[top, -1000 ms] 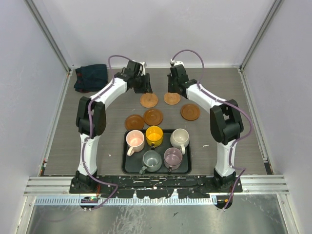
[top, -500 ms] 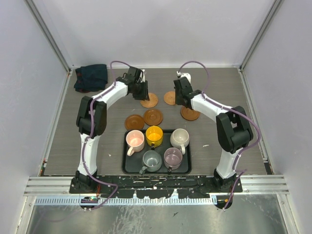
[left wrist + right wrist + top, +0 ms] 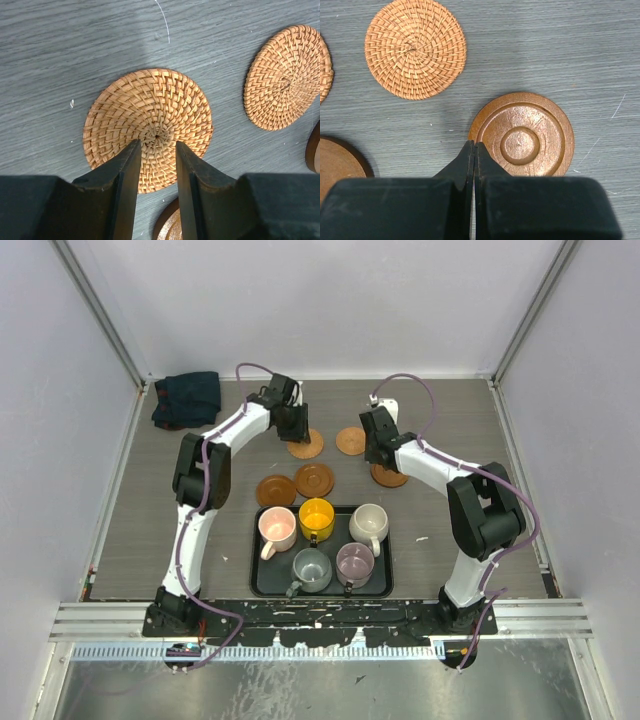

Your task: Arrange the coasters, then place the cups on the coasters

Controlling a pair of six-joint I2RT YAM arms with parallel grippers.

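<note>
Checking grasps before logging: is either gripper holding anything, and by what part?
Nothing is held. The left gripper stands open over a flat woven coaster; the right gripper is shut, tips at a wooden coaster's edge.

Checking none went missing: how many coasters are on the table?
5. Two woven coasters lie farthest back, one wooden coaster by the right gripper, two wooden ones just behind the tray. None seems hidden.
</note>
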